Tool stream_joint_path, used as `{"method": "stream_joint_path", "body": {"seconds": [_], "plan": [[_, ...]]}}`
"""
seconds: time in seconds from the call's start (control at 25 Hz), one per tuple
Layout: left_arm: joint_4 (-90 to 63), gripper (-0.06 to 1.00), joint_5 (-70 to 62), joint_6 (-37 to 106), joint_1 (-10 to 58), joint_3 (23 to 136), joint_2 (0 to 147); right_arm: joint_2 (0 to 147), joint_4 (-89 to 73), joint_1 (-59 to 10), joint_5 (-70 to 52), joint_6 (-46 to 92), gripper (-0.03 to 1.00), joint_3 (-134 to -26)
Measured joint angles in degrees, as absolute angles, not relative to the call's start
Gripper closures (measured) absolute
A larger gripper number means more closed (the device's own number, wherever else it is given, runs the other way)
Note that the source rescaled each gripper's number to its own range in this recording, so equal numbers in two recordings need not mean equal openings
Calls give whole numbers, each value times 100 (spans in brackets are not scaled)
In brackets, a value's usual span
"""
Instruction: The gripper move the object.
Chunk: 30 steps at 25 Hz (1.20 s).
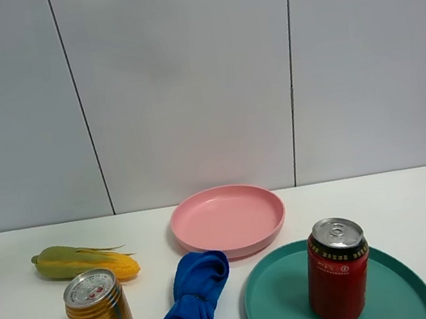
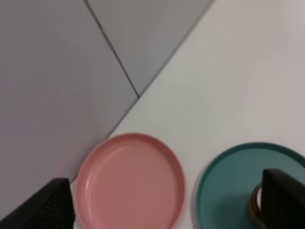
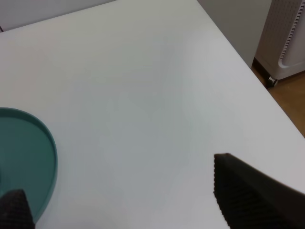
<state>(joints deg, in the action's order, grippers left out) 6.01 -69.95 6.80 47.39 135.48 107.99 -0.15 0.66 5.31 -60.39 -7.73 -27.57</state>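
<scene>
The object, a tall red can (image 1: pixel 338 271) with a silver top, stands upright on the teal plate (image 1: pixel 277 296) at the front right. Neither arm shows in the exterior view. In the left wrist view my left gripper (image 2: pixel 165 191) hangs open above the pink plate (image 2: pixel 131 179), and nothing lies between its black fingers (image 2: pixel 47 207). Only a sliver of the can (image 2: pixel 257 204) shows beside the other finger. My right gripper (image 3: pixel 119 181) is open over bare white table, beside the teal plate's rim (image 3: pixel 47 152).
A pink plate (image 1: pixel 227 218) sits mid-table, with a blue cloth (image 1: pixel 193 306) in front of it. A gold can (image 1: pixel 100 315) and a corn cob (image 1: pixel 83 261) are at the left. The table's edge (image 3: pixel 248 67) borders wooden floor and a white appliance (image 3: pixel 286 38).
</scene>
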Motion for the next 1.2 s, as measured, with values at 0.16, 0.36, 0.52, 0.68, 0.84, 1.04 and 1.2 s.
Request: {"method": "stream_joint_path", "body": {"seconds": [0.16,0.36,0.52,0.68,0.84,1.04,1.2], "plan": [[538,56,-7005,630,4739,13548,10624,-15,66,531,-6039,-773,-3,-2757],[493,56,-7012,611,4814,13537,10510,-15,66,531,-6039,-773,-3,-2757],[721,56,-7014,600,4989,13534,10085,-15,66,531,-6039,-773,-3,-2757],[1185,56,-7014,254,5015,13378,9275,-15,66,531,-6039,-773,-3,-2757],[1780,56,-7009,-117,5015,12790,8170,-15,66,531,-6039,-773,-3,-2757],[2576,56,-7015,-693,5015,11320,6730,-15,66,531,-6039,-773,-3,-2757],[2951,56,-7020,-1447,5015,9933,5555,-15,66,531,-6039,-773,-3,-2757]]}}
